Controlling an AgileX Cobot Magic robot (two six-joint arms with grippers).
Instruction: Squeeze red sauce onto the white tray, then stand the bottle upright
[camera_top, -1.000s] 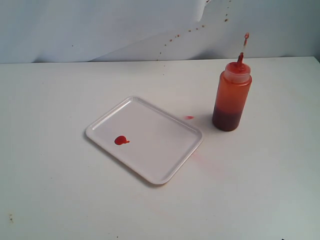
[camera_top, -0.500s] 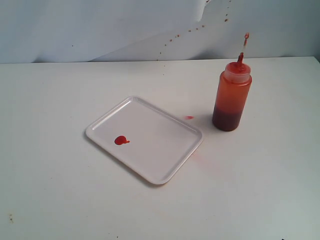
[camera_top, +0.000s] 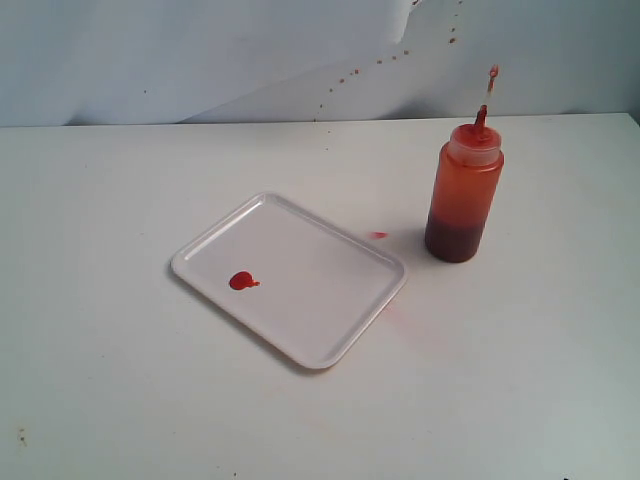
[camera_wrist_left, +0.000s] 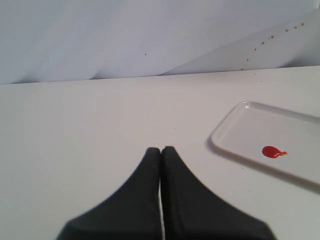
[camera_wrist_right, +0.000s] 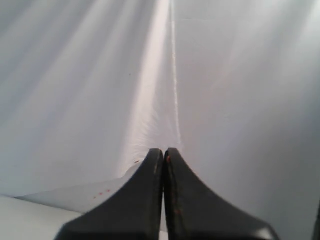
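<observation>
- Count: one bottle (camera_top: 463, 195), one white tray (camera_top: 330, 300), one blob of red sauce (camera_top: 241, 281), one small red smear (camera_top: 379, 235) on the counter (camera_top: 120, 390), and two pincers.
- Exterior view only: the bottle stands upright on the counter at about 2 o'clock from the tray, apart from it. Its red nozzle points up and the tethered cap hangs above it. The smear lies between the tray rim and the bottle base.
- Sauce sits inside the tray toward its 9 o'clock corner, with a short tail.
- Left wrist view only: left pincer (camera_wrist_left: 161, 150), tips pressed together, nothing between them. Two tray corners and the blob show; the bottle does not.
- Right wrist view only: right pincer (camera_wrist_right: 163, 151), tips together, empty, facing the white backdrop sheet (camera_wrist_right: 225, 90).
- Taking the left pincer's pointing direction as 12, the tray lies at about 2 o'clock, well apart.
- How the bottle lies relative to either pincer: cannot tell.
</observation>
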